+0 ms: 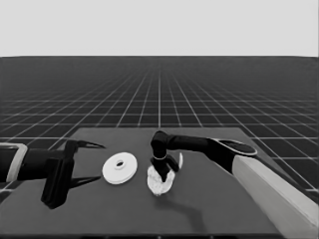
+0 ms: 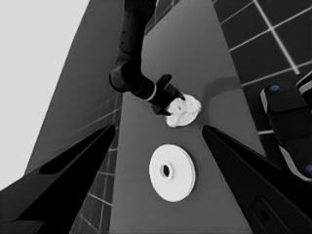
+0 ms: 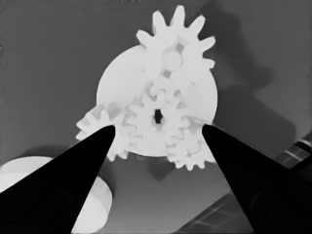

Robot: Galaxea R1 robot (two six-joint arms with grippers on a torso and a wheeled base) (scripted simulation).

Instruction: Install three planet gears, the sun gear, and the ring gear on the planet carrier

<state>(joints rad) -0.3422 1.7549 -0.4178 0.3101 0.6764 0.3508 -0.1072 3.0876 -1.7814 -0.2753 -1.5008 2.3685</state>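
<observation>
The table (image 1: 99, 209) is a flat dark grey, and around it the floor (image 1: 159, 94) is darker still, ruled with a pale line grid that tightens toward the horizon; a blank pale band fills the top of the frame. At centre left the larger round part (image 1: 120, 169) is plain white with a dark hole. The smaller round part (image 3: 122, 83) is white too, as are the toothed gears (image 3: 157, 118) on it (the middle one has a dark centre). The right arm (image 1: 269, 189) is pale grey at lower right, black nearer the right gripper (image 1: 165, 175). The left gripper (image 1: 88, 163), at the left edge, is black.
</observation>
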